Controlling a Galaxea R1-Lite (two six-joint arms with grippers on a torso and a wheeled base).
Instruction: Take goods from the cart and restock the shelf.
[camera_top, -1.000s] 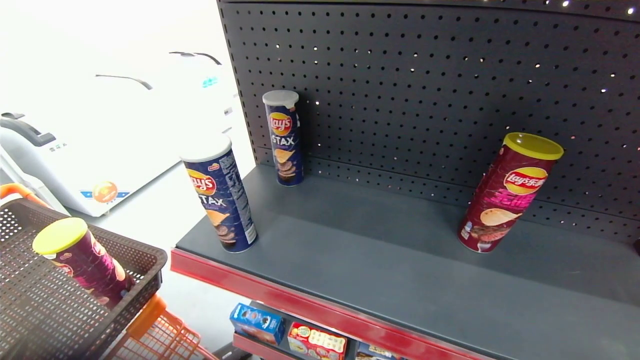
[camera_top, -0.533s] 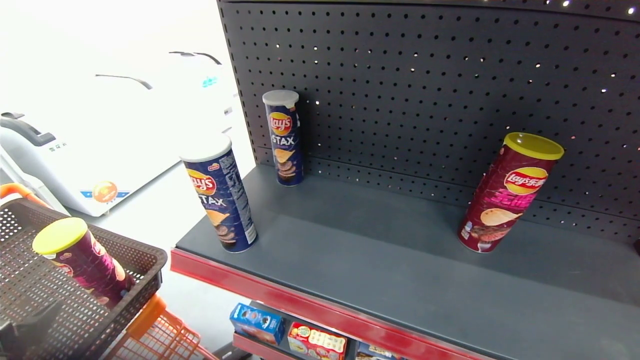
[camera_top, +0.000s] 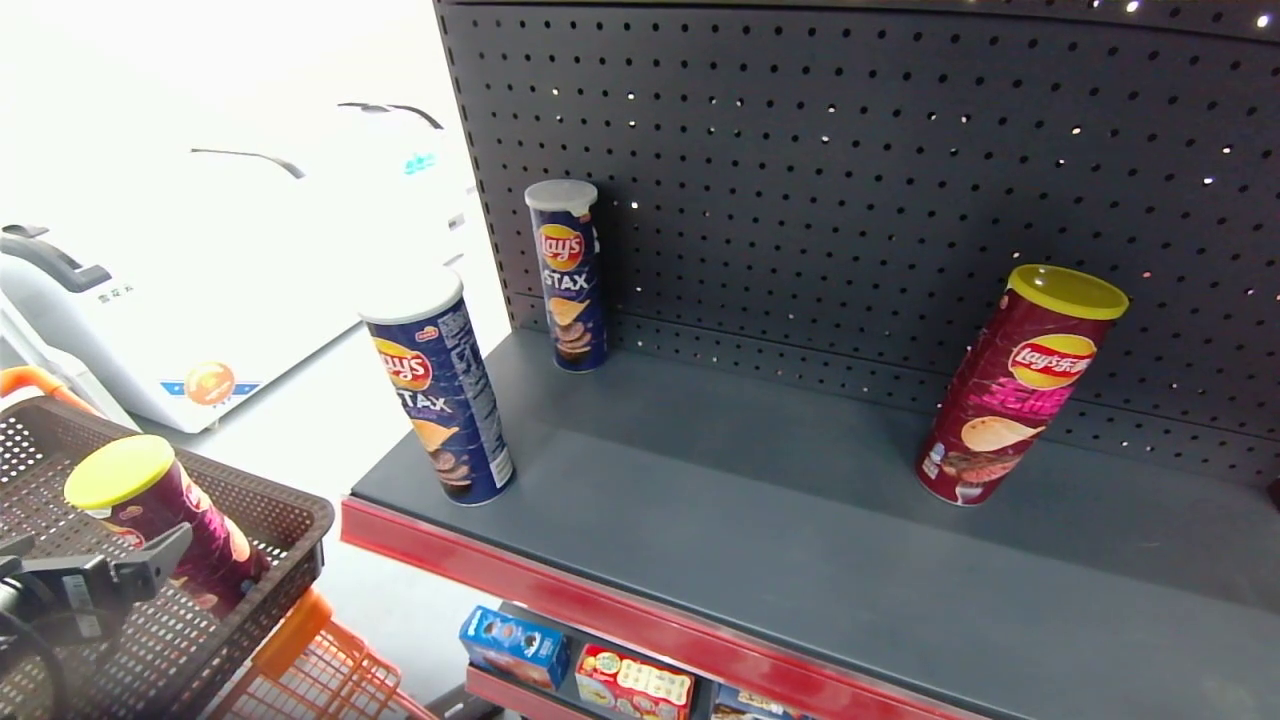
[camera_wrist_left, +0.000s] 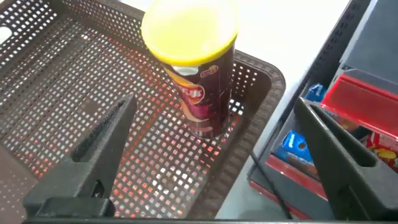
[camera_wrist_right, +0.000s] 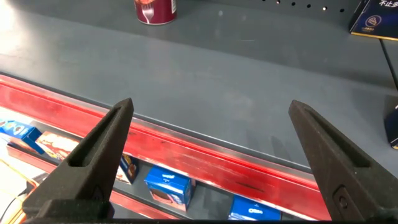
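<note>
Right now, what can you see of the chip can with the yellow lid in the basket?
The chip can is a tall round tube, dark maroon with printed pictures, capped by a flat yellow lid that looks plastic. It stands on its base on the mesh floor of the brown basket, near a corner. The left gripper hangs open close by, not touching.

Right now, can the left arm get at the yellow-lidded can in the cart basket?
Probably yes. The left gripper hangs open over the basket, the can stands alone in line with the gap between its fingers, and nothing lies between them.
</note>
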